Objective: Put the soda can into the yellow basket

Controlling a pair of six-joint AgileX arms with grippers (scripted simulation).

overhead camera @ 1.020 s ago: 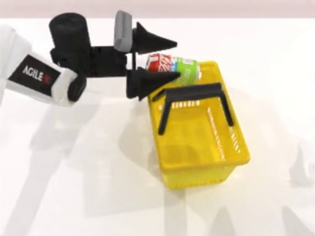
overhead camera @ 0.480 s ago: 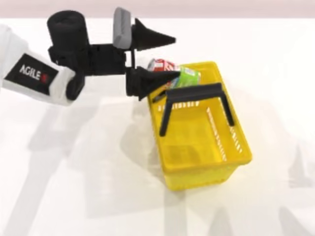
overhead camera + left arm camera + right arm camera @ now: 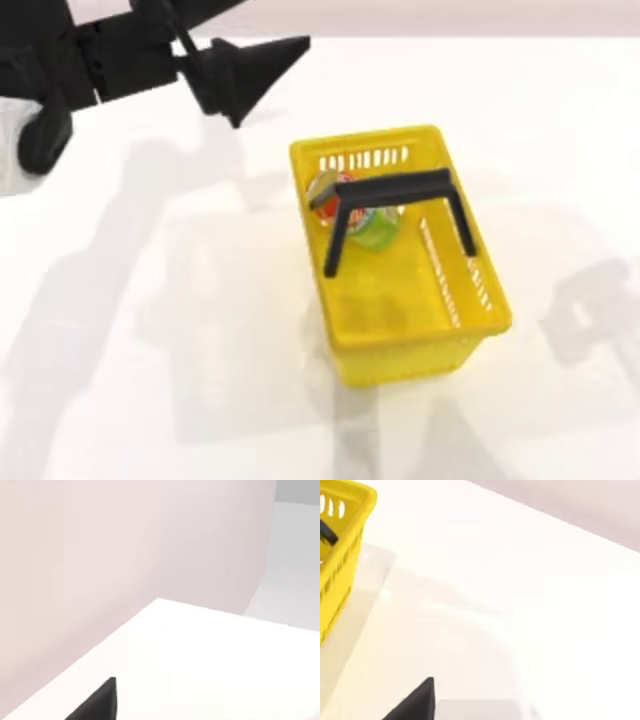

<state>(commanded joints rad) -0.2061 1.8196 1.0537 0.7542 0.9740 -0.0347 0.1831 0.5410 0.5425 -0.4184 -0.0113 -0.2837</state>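
The soda can [image 3: 352,208] now lies inside the yellow basket [image 3: 478,334], dropped by the left gripper [image 3: 232,40], which has withdrawn far-left, fingers apart and empty; task appears complete.

In the top view, the black handle [image 3: 395,190] crosses over the soda can [image 3: 352,208], hiding its middle. The left gripper [image 3: 215,45], upper left of the frame, is cut off by the top edge. In the right wrist view, only a corner of the yellow basket [image 3: 342,555] shows at the left edge.
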